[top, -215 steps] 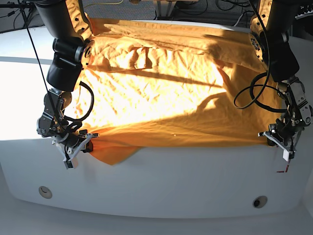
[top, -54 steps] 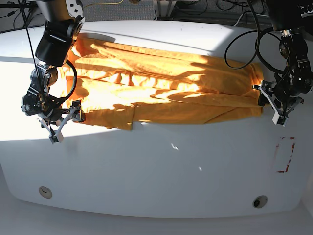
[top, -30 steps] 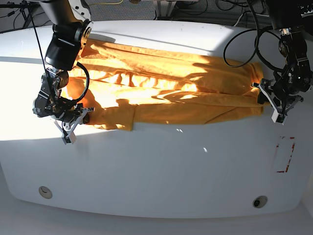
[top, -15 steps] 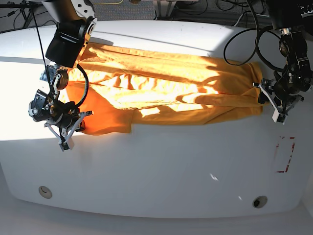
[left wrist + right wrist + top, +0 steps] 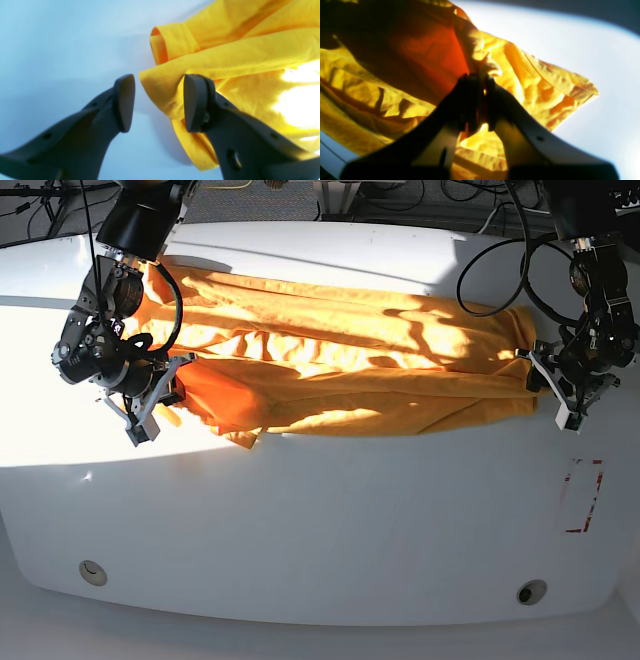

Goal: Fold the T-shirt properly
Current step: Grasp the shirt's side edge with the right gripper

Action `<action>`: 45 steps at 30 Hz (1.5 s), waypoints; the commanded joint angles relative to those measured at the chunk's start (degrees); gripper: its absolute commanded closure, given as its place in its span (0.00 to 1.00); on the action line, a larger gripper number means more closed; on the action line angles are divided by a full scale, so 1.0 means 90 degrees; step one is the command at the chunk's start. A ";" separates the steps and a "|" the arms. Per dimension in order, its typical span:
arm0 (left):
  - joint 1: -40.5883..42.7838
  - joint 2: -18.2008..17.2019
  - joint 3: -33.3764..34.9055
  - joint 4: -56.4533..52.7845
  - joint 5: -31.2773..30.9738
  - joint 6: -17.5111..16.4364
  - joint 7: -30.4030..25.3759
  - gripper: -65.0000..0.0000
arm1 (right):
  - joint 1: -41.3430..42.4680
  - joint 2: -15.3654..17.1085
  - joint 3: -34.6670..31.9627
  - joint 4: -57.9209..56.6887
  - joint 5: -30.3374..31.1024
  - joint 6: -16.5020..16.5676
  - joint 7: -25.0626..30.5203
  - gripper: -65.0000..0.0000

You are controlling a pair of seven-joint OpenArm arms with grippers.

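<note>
The near part of the white bench (image 5: 320, 530) lies bare apart from two small round fittings (image 5: 92, 571) set into its front edge and a red-outlined rectangle marked (image 5: 581, 496) toward the base view's right side.

Farther back, the T-shirt (image 5: 340, 370) stretches across the bench as a long, folded, wrinkled band, orange-yellow, with bright sunlit patches and dark shadows of cables across it. Its near edge ends in a small loose corner hanging toward the front at the base view's left.

At that left end the right end effector (image 5: 480, 100) has its two fingers pressed together on a pinch of the T-shirt's cloth; in the wrist view a thin fold of fabric runs between the pads, and the cloth rises from there, shaded deep orange on one side and glowing yellow on the other.

At the other end, the left end effector (image 5: 157, 102) stands partly open, its fingers apart. One pad (image 5: 193, 102) rests against the rolled edge of the T-shirt, the other pad (image 5: 125, 100) sits over bare bench just beside the cloth; nothing is clamped between them.

Beyond the bench, black cables (image 5: 490, 260) loop up from the arms, and dark clutter fills the background.
</note>
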 commanded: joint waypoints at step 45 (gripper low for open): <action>0.0061 -0.0095 -0.0010 -0.0054 -0.0025 0.0010 -0.0066 0.57 | -0.0857 0.0522 0.0151 -0.0176 0.3124 0.0016 -0.0193 0.12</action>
